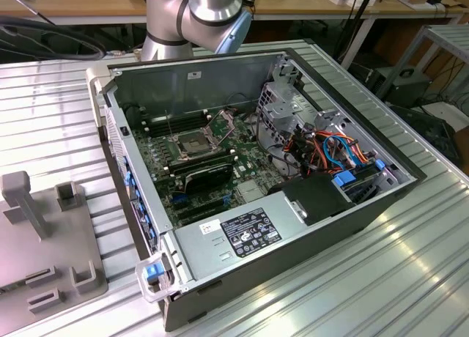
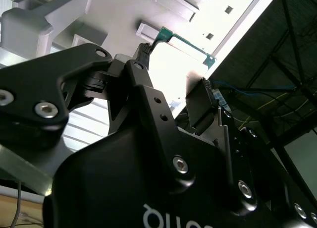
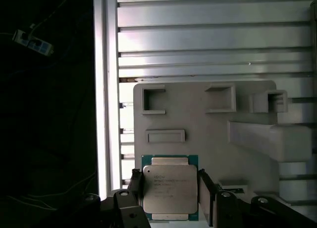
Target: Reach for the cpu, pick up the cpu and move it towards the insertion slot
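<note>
Pincer (image 3: 170, 181) is pressed in on the cpu (image 3: 171, 188), a small thin square chip with a pale silvery metal face on a green backing. The black fingers (image 3: 206, 196) bear on two opposite edges. The chip hangs in front of the pale grey plastic fixture plate (image 3: 198, 124), which lies on the ribbed aluminium desk (image 3: 198, 39). In the second wrist view its green edge is a thin line spanning the fingertips. It looks clear of the plate, but you cannot confirm the gap. Risk, as a judgement: you hold it by thin edges only, so a jolt could let it pivot or slide out. A chip that tilts in the grip would meet the insertion slot (image 1: 192, 143) skewed and could harm its contacts. That square socket, with a silvery metal frame and a dark brownish centre, sits inside the open grey metal computer case (image 1: 194, 84). It is well apart from the fixture at the exterior view's left, with the case's side wall between them, so a low path could clip that wall. Orientation: the metal face is turned toward the first wrist camera, roughly parallel to the plate. The outline is near square, and the slightly longer side runs along the fingers, across the closing direction.
</note>
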Action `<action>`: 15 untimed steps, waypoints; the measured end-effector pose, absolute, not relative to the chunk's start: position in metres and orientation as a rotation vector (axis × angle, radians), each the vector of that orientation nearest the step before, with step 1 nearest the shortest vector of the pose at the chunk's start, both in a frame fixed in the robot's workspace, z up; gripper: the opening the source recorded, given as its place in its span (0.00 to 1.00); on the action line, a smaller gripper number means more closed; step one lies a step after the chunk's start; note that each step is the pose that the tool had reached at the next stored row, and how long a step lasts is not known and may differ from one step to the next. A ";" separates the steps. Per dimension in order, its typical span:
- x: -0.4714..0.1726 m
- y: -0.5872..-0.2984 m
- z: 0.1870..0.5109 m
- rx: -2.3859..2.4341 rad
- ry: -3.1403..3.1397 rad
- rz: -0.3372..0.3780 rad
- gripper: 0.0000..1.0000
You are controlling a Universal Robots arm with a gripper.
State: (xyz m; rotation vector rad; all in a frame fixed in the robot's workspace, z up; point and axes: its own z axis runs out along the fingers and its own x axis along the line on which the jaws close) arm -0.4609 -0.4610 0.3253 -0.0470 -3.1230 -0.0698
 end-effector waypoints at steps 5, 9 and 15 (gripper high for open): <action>-0.461 -0.461 0.329 -0.047 -3.123 -0.070 0.55; -0.461 -0.461 0.332 -0.047 -3.123 -0.070 0.55; -0.461 -0.461 0.337 -0.047 -3.123 -0.070 0.55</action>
